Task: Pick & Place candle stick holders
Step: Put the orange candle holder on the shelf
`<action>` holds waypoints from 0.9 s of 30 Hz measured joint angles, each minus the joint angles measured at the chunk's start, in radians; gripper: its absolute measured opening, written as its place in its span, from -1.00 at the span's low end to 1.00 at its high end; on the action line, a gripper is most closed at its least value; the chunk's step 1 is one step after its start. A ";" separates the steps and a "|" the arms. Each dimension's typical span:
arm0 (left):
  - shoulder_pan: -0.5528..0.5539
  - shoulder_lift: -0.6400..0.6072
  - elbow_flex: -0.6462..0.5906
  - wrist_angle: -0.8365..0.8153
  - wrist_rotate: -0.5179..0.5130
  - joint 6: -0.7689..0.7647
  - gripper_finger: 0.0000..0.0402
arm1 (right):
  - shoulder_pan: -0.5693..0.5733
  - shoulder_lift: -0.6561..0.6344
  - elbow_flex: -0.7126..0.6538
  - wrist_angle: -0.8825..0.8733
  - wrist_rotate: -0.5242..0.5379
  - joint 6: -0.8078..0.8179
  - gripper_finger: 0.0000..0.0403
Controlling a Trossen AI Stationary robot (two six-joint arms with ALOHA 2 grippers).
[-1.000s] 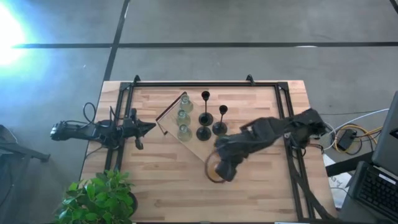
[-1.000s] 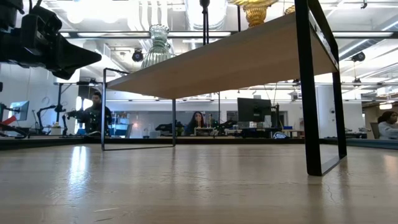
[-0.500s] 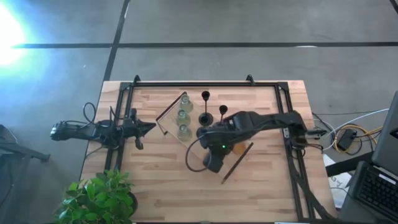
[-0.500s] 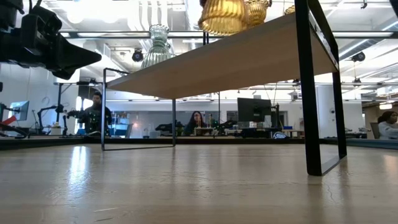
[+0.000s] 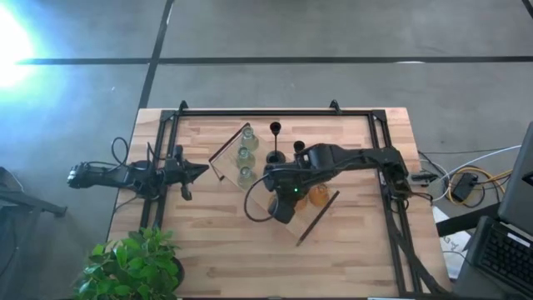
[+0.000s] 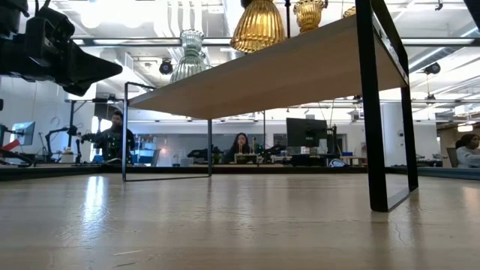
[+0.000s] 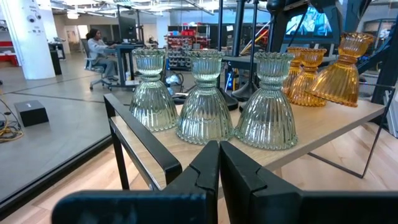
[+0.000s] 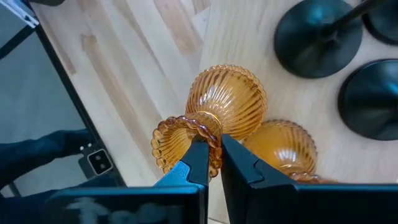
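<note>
A raised wooden board (image 5: pixel 287 225) with black legs stands mid-table. On it stand three pale green glass holders (image 7: pixel 205 99) in a row, black holders with round bases (image 8: pixel 317 34) and two amber glass holders (image 7: pixel 305 71). My right gripper (image 8: pixel 214 149) is over the board, shut on a third amber holder (image 8: pixel 227 99), which also shows tilted in the low view (image 6: pixel 259 26). My left gripper (image 7: pixel 219 155) is shut and empty, level, at the table's left (image 5: pixel 198 171), pointing at the green holders. My right gripper pinches the amber holder's thin glass wall between its two fingers, at the rim of the ruffled cup. The fingers come from above, slanting, and lie on either side of the cup's wall. The holder is tilted, its cup leaning toward the gripper. Whether its base touches the board I cannot tell.
Black frame rails (image 5: pixel 162 167) run along the table's left, right and far sides. A potted plant (image 5: pixel 133 267) stands at the near left corner. People sit at desks in the room beyond (image 6: pixel 240 146). Bare tabletop (image 5: pixel 216 250) lies near the front edge.
My right gripper has carried the amber holder toward the table's far edge and a little left, in over the board beside the other amber holders. It has then come down, and the holder has tipped further over.
</note>
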 joint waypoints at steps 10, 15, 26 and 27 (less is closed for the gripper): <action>0.000 0.000 0.000 0.000 0.000 0.000 -0.91 | -0.010 0.002 -0.023 0.003 0.005 -0.002 -0.94; 0.000 0.000 0.000 0.000 0.000 0.000 -0.91 | -0.011 0.003 -0.036 0.030 0.002 -0.002 -0.94; 0.000 0.000 0.000 0.000 0.000 0.000 -0.91 | -0.017 0.003 -0.064 0.054 -0.006 0.002 -0.94; 0.000 0.000 0.000 0.000 0.000 0.000 -0.91 | -0.018 0.002 -0.064 0.054 -0.008 0.002 -0.94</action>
